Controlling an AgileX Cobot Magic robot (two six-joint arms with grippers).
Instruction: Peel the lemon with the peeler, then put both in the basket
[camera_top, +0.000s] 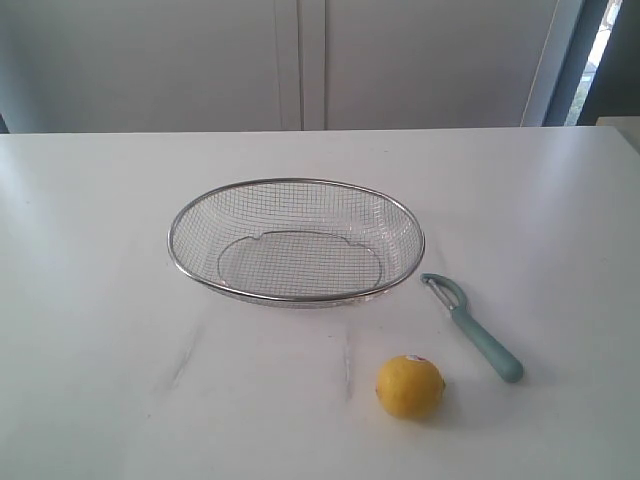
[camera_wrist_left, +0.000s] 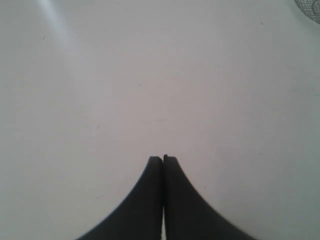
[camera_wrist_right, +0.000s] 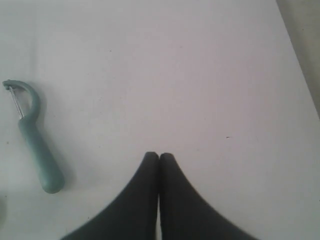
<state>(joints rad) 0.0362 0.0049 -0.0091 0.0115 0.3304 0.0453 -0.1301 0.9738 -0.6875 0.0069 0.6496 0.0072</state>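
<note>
Left fingers and right fingers are clenched empty; the lemon, lying on the tabletop near the basket beside the peeler, is judged firm, slick and roll-prone, so it is best gripped across its middle.

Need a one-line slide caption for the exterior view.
Wire basket sits empty on the white table; lemon and teal peeler lie apart, nearer the camera.

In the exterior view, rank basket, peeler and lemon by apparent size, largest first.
1. basket, by far the widest.
2. peeler, longer than the lemon but slimmer.
3. lemon, bulkier and nearer the camera, so second and third are unsure.
</note>
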